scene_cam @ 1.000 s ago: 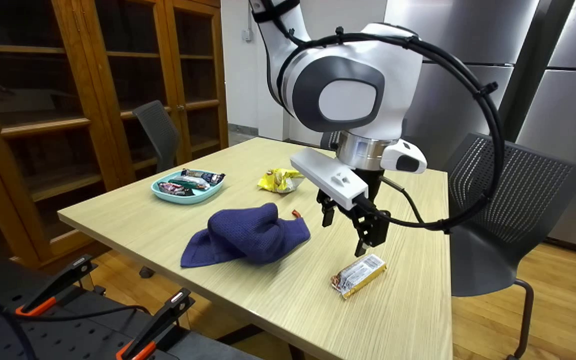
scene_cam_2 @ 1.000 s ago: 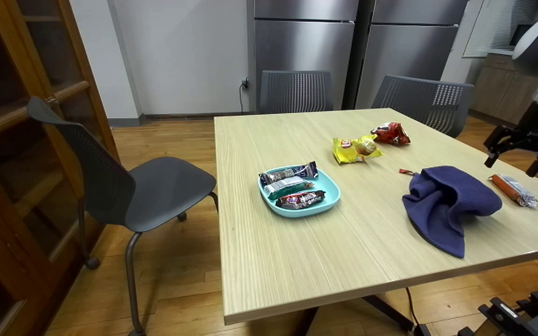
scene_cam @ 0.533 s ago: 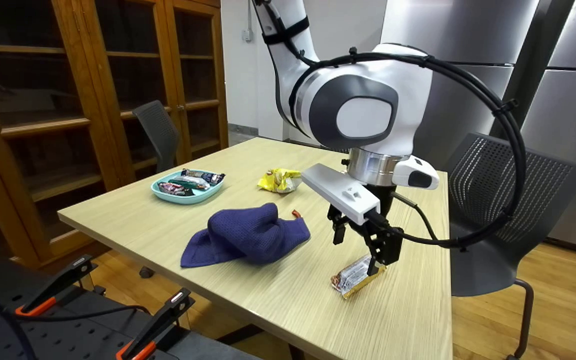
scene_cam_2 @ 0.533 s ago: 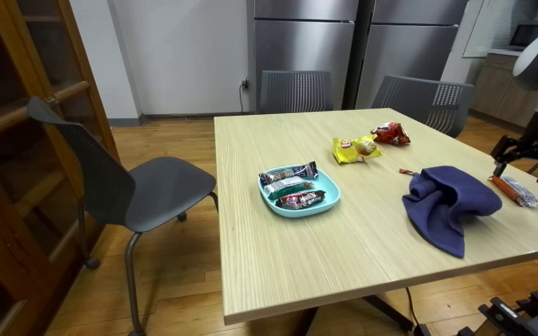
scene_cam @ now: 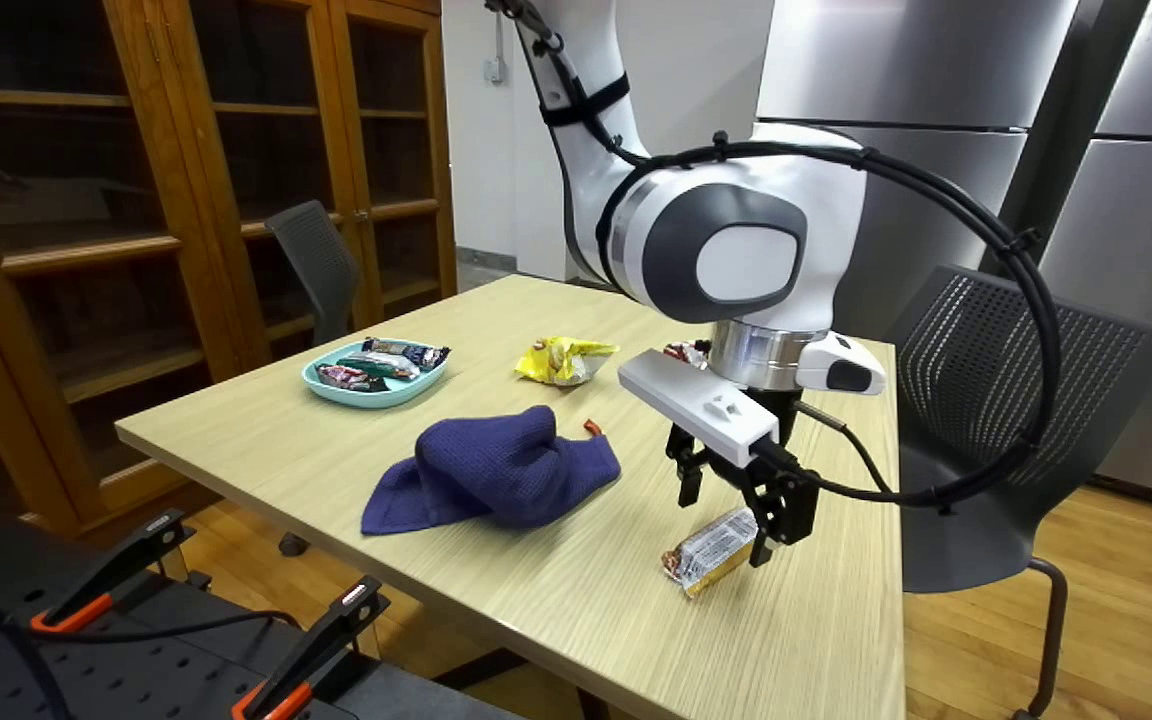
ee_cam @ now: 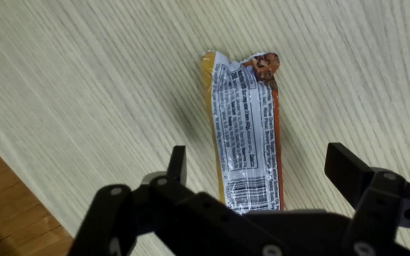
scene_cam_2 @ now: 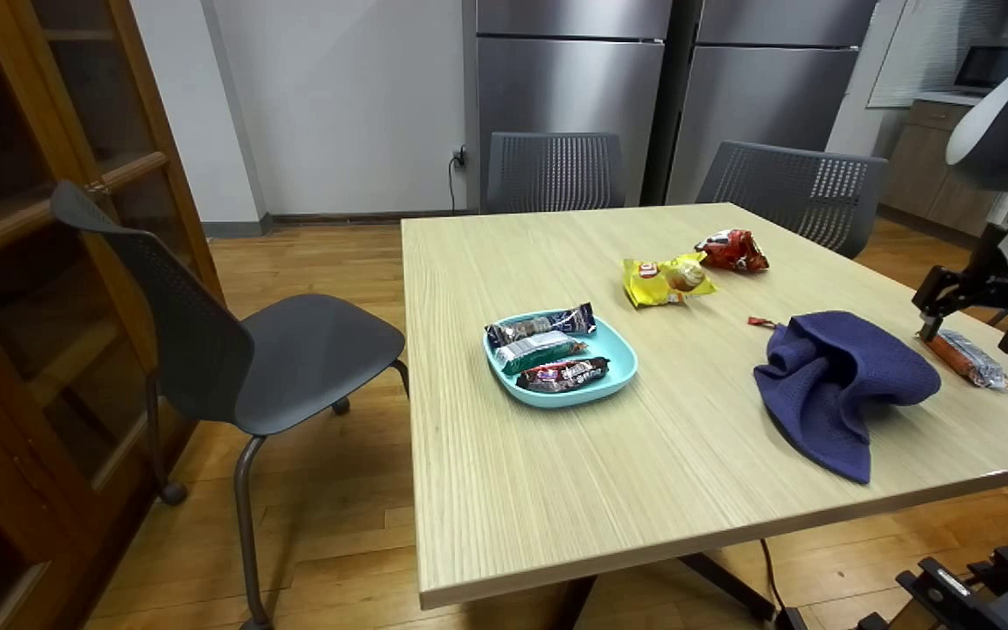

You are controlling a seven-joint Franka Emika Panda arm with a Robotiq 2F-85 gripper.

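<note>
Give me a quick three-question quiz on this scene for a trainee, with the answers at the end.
1. What lies nearest the gripper: A, the blue cloth; B, the gold-and-orange bar; or C, the yellow bag?
2. How many wrapped snacks lie in the turquoise tray?
3. True or false: the gripper is shut on the gold-and-orange bar.

Key: 1, B. 2, three. 3, false; its jaws stand open.

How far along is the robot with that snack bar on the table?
Looks done: the open hand is over the snack bar, with fingers on either side in the wrist view. In progress: getting hold of it, I think; gaps show between fingers and bar, so nothing is gripped yet. Left, presumably: closing the fingers and lifting, since the bar rests on the table.
</note>
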